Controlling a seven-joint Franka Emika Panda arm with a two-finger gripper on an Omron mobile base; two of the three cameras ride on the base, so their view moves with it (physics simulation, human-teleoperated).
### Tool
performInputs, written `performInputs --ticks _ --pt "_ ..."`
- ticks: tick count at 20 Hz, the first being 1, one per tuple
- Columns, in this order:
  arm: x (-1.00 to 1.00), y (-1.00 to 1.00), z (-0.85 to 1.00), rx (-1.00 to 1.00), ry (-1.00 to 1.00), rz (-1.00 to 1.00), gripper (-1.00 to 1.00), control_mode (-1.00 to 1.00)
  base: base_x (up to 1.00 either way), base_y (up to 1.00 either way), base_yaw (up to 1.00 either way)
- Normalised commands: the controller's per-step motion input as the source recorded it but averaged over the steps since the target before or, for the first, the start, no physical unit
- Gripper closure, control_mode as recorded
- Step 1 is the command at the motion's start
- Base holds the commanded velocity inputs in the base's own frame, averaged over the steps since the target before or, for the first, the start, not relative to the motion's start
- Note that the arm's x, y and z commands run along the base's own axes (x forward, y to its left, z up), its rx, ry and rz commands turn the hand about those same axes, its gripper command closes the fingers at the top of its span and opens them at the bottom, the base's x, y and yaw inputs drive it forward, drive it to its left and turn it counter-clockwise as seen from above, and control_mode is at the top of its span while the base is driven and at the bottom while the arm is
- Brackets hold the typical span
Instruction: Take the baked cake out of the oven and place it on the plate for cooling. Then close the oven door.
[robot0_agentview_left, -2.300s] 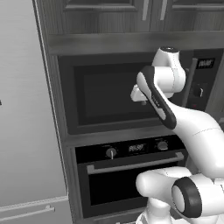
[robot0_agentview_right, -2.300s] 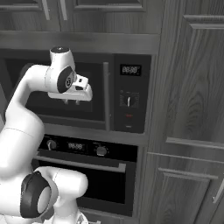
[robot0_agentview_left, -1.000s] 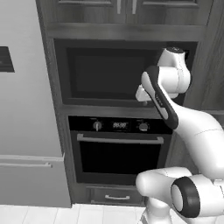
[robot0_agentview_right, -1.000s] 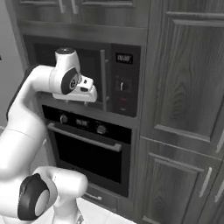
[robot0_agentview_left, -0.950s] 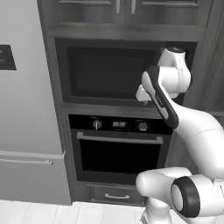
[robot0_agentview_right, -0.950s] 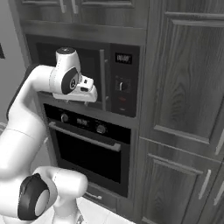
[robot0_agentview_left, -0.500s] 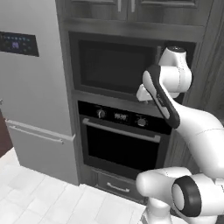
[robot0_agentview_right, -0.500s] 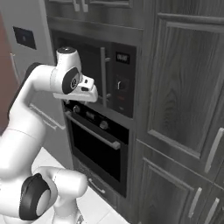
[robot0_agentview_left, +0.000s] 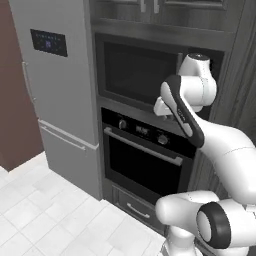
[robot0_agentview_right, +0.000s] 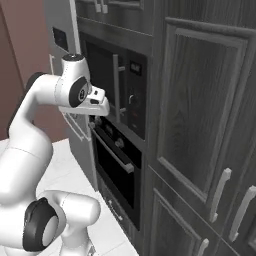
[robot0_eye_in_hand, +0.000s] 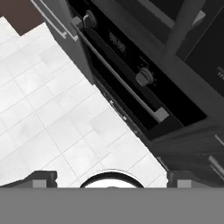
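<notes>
**Left base view: oven shut, gripper up at microwave height, jaws wide**

Left base view puts oven (robot0_agentview_left: 145, 160) at centre, under microwave (robot0_agentview_left: 137, 72), beside grey fridge (robot0_agentview_left: 55, 95) at 9 o'clock. Oven door (robot0_agentview_left: 140, 167) closed flush, long silver handle (robot0_agentview_left: 142, 146) horizontal across its top edge. Two round knobs (robot0_agentview_left: 121, 124) on control strip above handle, small display between them. Drawer (robot0_agentview_left: 135, 210) below door, shut. Gripper (robot0_agentview_left: 162, 107) raised in front of microwave's lower right corner, above oven's control strip, touching nothing.

Right base view shows same stack edge-on: oven (robot0_agentview_right: 115, 165) at centre, door (robot0_agentview_right: 112, 172) closed, handle (robot0_agentview_right: 112, 152) standing proud. Gripper (robot0_agentview_right: 97, 105) at 10 o'clock of handle, well apart. Tall dark cabinets (robot0_agentview_right: 200, 130) at 3 o'clock.

Hand view looks down front of oven (robot0_eye_in_hand: 131, 74): handle (robot0_eye_in_hand: 118, 72) runs diagonally from 11 toward 4 o'clock, two knobs (robot0_eye_in_hand: 144, 76) beside it, white tile floor (robot0_eye_in_hand: 48, 105) at 8 o'clock. Finger tips (robot0_eye_in_hand: 41, 179) at far left and far right bottom corners — jaws fully spread, empty between them.

Cake and plate: cannot tell location; oven interior hidden behind dark glass.
</notes>
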Motion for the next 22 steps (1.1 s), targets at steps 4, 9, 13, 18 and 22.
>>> performInputs --ticks 4,9,13,18,22 --pt "0.00 0.00 0.00 0.00 0.00 0.00 -1.00 1.00 0.00 -0.64 0.27" --pt "0.00 0.00 0.00 0.00 0.00 0.00 -1.00 1.00 0.00 -0.37 0.17" --pt "0.00 0.00 0.00 0.00 0.00 0.00 -1.00 1.00 0.00 -0.28 0.13" --pt "0.00 -0.04 -0.13 -0.02 0.00 0.07 -1.00 -1.00 0.00 -0.04 0.02" --pt "-0.09 0.45 -0.22 -0.17 -0.03 0.02 -1.00 -1.00 0.00 0.00 0.00"
